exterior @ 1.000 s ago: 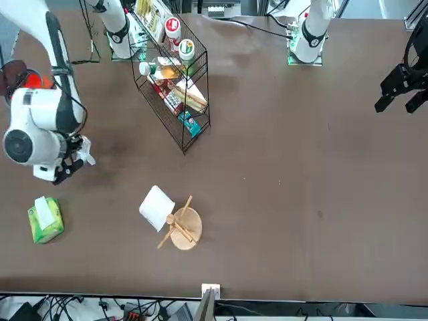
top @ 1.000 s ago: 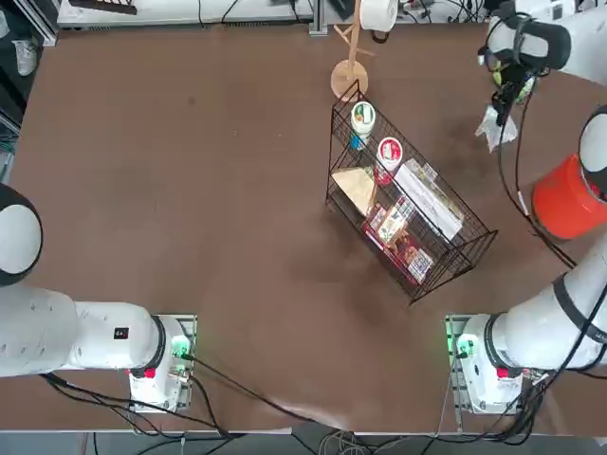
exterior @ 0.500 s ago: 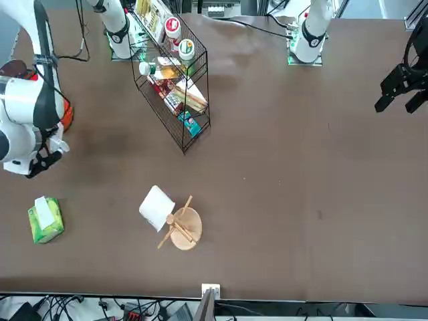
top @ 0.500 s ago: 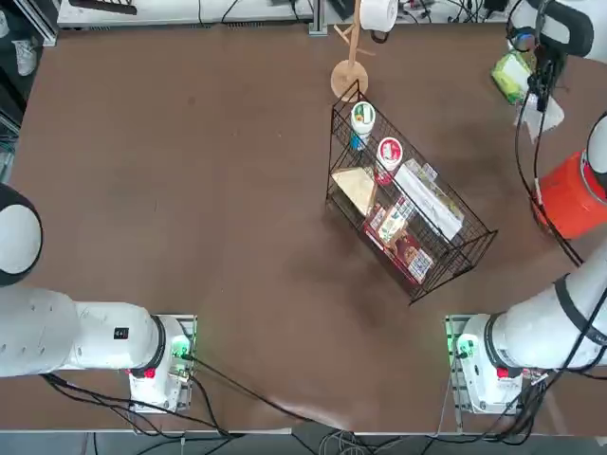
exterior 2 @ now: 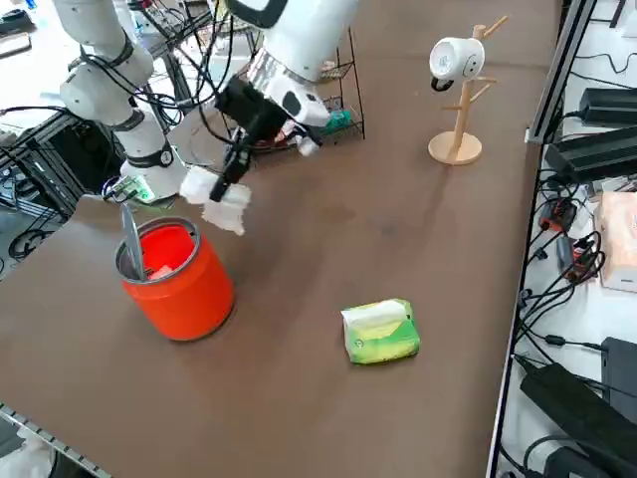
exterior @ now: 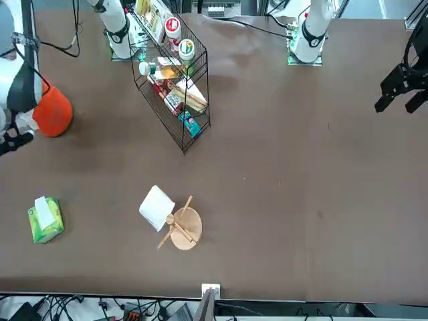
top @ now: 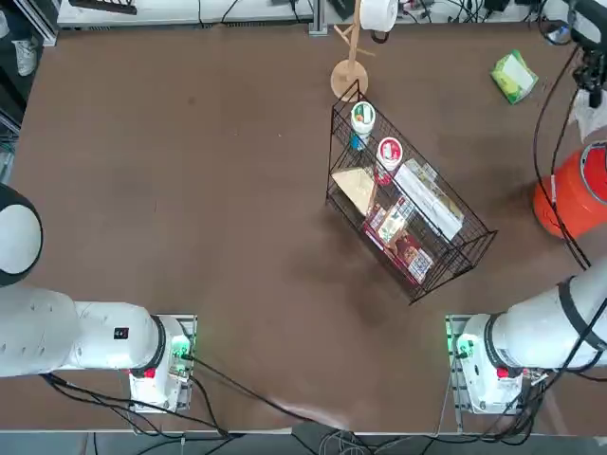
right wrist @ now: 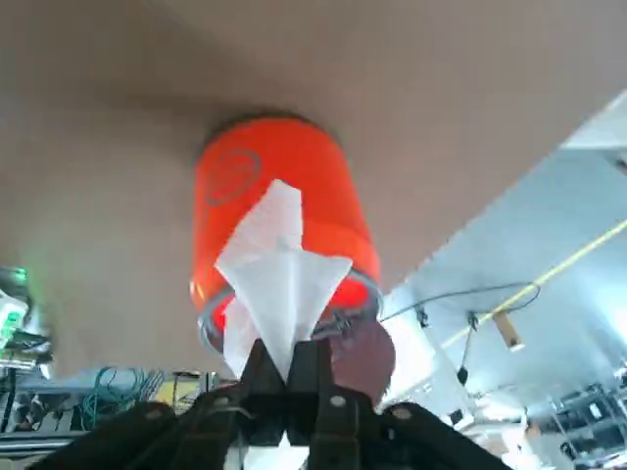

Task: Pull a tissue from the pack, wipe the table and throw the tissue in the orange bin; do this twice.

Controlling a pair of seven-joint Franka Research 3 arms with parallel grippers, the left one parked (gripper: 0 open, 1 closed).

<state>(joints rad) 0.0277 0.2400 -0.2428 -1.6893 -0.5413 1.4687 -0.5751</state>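
Right gripper (right wrist: pixel 287 377) clamped on a white tissue (right wrist: pixel 277 284), raised beside the orange bin (exterior 2: pixel 176 276), green pack (exterior 2: pixel 380 332) on the table (top: pixel 190 190), no readable writing

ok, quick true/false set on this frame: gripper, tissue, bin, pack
1. The right gripper is shut on a white tissue. True.
2. The tissue already lies in the orange bin. False: it hangs from the gripper, above and beside the bin.
3. The pack lies on the table, apart from the bin. True.
4. The bin has tipped over. False: it stands upright.
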